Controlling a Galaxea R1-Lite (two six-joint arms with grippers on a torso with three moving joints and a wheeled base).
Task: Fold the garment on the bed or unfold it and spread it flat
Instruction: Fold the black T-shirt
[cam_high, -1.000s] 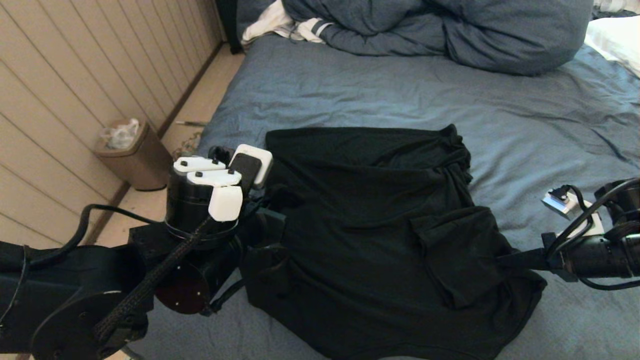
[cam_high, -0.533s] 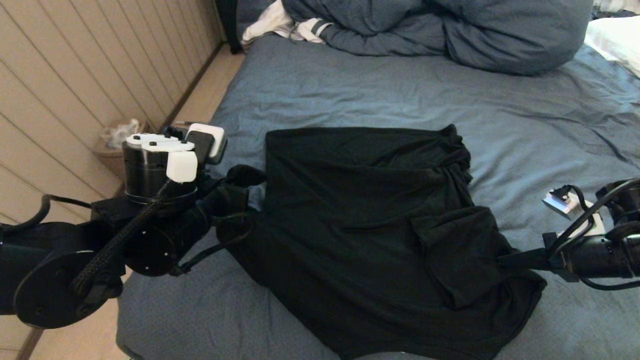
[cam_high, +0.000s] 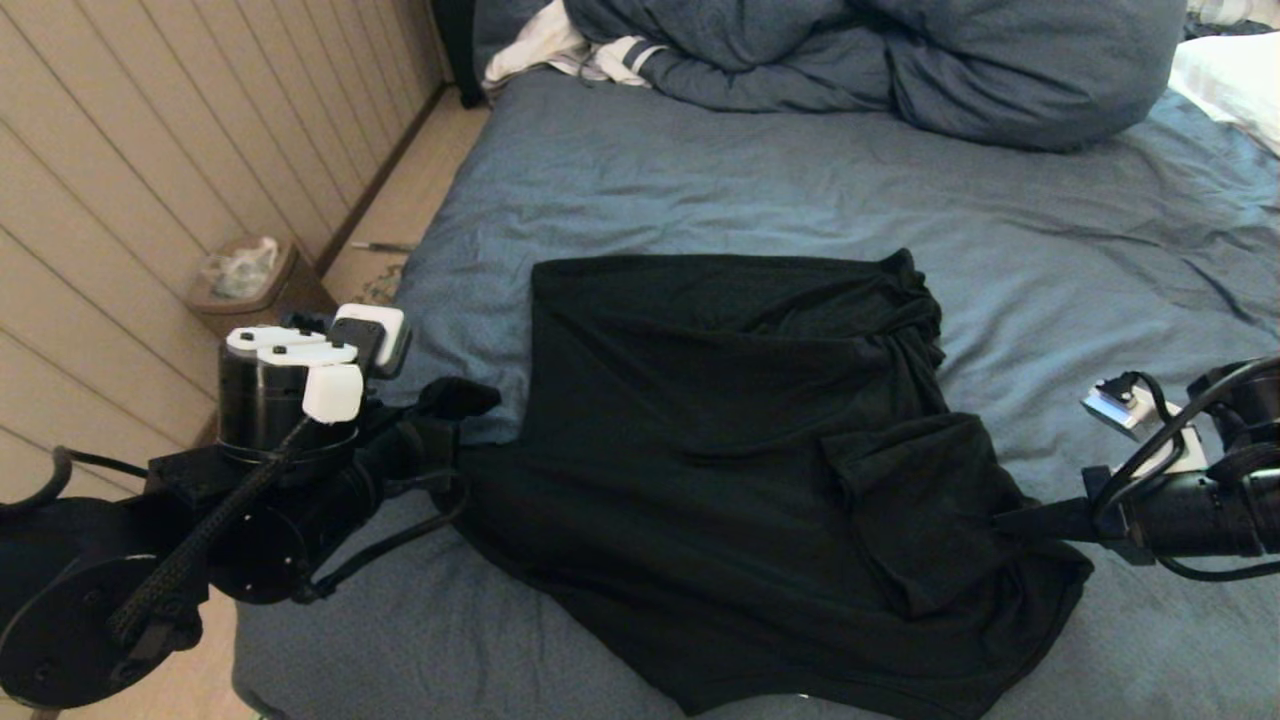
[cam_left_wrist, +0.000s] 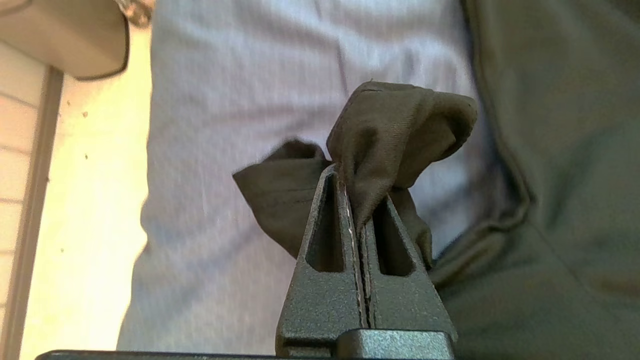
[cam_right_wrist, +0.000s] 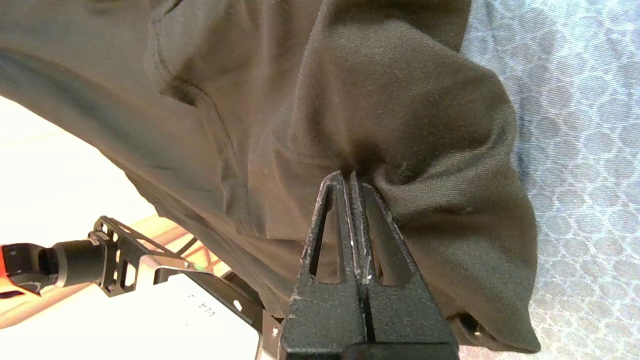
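Observation:
The black garment (cam_high: 740, 470) lies rumpled across the near half of the blue-grey bed (cam_high: 760, 190), with no print showing. My left gripper (cam_high: 455, 410) is at its left edge, shut on a bunched corner of the garment (cam_left_wrist: 400, 130) and holding it just above the sheet. At the right edge my right gripper (cam_high: 1010, 520) is shut on another fold of the black garment (cam_right_wrist: 400, 125), with cloth bunched around its tips. A folded flap (cam_high: 910, 500) lies on the garment's right side.
A bunched blue-grey duvet (cam_high: 880, 60) and a white striped cloth (cam_high: 560, 45) lie at the bed's far end, with a white pillow (cam_high: 1235, 75) at far right. A brown waste bin (cam_high: 250, 285) stands on the floor by the panelled wall, left of the bed.
My left arm has swung left and outward, dragging the garment's left corner with it, so the cloth is stretched wider to the left. The right arm has kept still.

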